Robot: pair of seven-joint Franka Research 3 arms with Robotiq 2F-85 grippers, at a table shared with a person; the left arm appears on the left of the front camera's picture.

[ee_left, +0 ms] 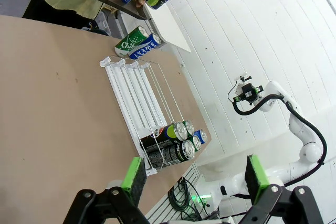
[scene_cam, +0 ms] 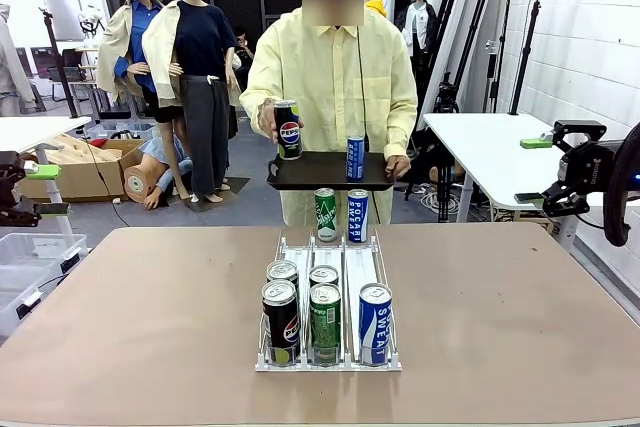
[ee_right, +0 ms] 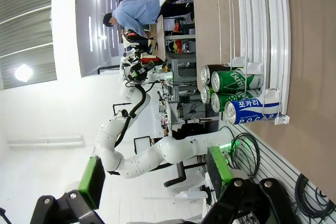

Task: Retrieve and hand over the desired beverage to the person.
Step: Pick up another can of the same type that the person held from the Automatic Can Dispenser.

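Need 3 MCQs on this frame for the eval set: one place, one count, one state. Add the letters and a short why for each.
1. Where does the blue can nearest the person stand?
A. on the black tray
B. on the floor
C. on a shelf

2. How many cans sit in the white rack?
A. three
B. five
C. seven

3. What state is the left gripper in?
A. shut on a can
B. open, holding nothing
C. shut, holding nothing

Answers:
1 A: the blue can stands upright on the black tray that the person holds above the far edge of the table.
2 B: the front view shows three cans in the front row of the rack and two behind them.
3 B: in the left wrist view its green pads stand wide apart with nothing between them.
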